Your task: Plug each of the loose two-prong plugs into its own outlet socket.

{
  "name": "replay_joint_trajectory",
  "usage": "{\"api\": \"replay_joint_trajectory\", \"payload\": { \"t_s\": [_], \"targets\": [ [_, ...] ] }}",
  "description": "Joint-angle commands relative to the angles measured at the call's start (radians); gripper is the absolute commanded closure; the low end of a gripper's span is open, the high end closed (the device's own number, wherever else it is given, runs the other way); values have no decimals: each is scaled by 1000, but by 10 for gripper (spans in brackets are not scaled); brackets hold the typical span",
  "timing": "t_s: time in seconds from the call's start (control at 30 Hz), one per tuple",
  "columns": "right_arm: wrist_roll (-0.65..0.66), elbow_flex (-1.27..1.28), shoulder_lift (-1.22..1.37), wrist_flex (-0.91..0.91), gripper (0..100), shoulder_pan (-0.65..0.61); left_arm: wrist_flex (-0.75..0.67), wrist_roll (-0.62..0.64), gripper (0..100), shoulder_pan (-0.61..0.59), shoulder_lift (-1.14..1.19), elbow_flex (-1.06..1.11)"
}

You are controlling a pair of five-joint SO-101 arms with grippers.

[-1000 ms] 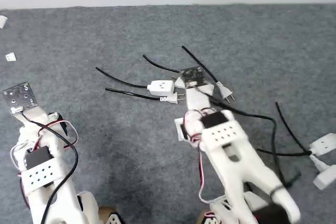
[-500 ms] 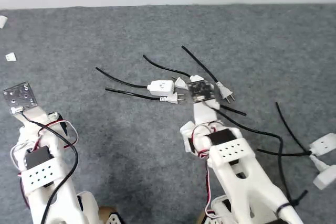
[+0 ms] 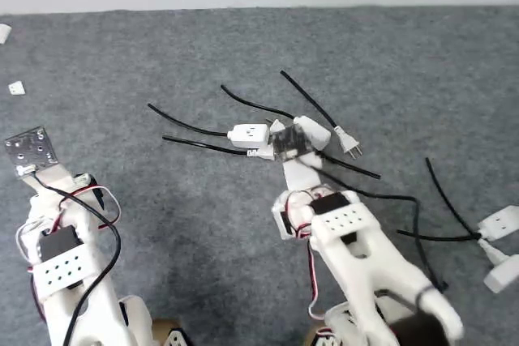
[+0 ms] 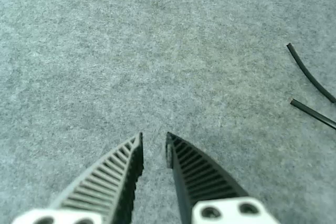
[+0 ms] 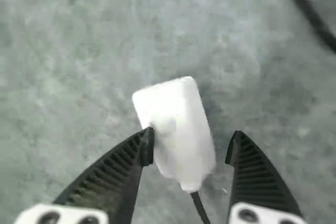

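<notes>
A white outlet socket (image 3: 247, 133) on a black cord lies mid-table, with a white two-prong plug (image 3: 261, 152) just in front of it. Another plug (image 3: 349, 143) lies to the right. My right gripper (image 3: 292, 142) sits between them, low over the carpet. In the right wrist view it (image 5: 191, 135) is open around a white block (image 5: 176, 124) on a black cord. One finger (image 5: 118, 174) touches the block and the other stands slightly off it. My left gripper (image 4: 154, 139) hovers over bare carpet at the left, fingers a narrow gap apart, holding nothing.
A second white socket (image 3: 499, 223) and plug (image 3: 500, 271) lie at the right edge. Black cords (image 3: 381, 192) trail across the carpet around the right arm. Two cord ends (image 4: 310, 93) lie ahead of the left gripper. A small white scrap (image 3: 16, 87) lies far left.
The right arm swung to the right, then back toward the left, staying by the sockets. The left arm has not moved.
</notes>
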Motion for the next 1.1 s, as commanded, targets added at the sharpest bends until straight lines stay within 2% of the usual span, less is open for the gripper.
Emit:
{"api": "replay_joint_trajectory", "payload": {
  "t_s": [0.0, 0.13, 0.3, 0.33, 0.57, 0.83, 0.93, 1.07],
  "targets": [
    [32, -54, 47, -4, 768, -8, -31, -9, 931, 6, 2, -8],
    [78, -66, 64, 22, 789, -41, -31, -9, 931, 6, 2, -8],
    [86, -66, -5, 22, 983, -39, -31, -9, 931, 6, 2, -8],
    [87, -64, -27, 24, 994, -38, -31, -9, 931, 6, 2, -8],
    [204, 6, -196, 24, 879, -10, -31, -9, 931, 6, 2, -8],
    [206, 64, -302, 31, 637, -10, -31, -9, 931, 6, 2, -8],
    [206, 68, -312, 31, 655, -8, -31, -9, 931, 6, 2, -8],
    [198, 60, -328, 31, 797, 56, -31, -9, 931, 6, 2, -8]
  ]
}}
